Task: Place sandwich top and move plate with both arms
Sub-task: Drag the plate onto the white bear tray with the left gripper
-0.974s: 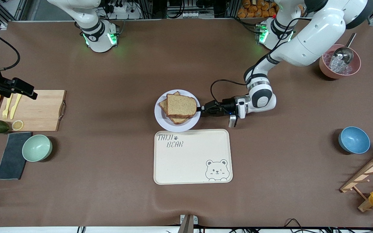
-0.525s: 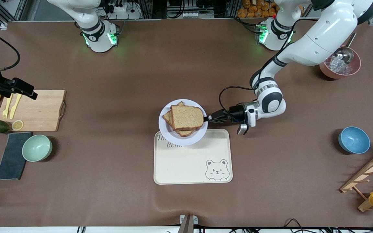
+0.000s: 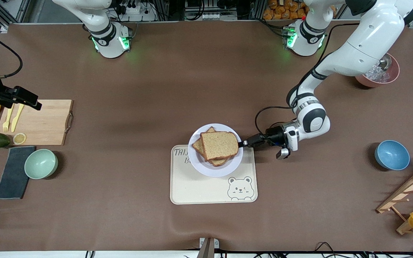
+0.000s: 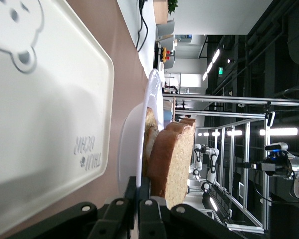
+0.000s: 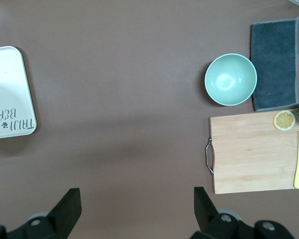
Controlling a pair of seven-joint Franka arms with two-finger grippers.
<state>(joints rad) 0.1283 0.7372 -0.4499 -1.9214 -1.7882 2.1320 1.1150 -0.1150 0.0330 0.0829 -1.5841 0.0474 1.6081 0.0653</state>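
Plate (image 3: 215,168) is pinched at its rim by the left gripper (image 3: 244,144) over the tray (image 3: 206,193); lower it level so the sandwich top (image 3: 219,145) stays put. Right gripper (image 5: 134,209) waits, jaws apart.

A brown table (image 3: 156,89) fills the front view, its surface evenly lit. Past its edge at the arms' bases, aluminium framing (image 3: 9,14) and cables are seen. In the left wrist view, a dim hall with metal scaffolding (image 4: 239,149), bright ceiling light strips (image 4: 276,132) and a lit doorway is shown.
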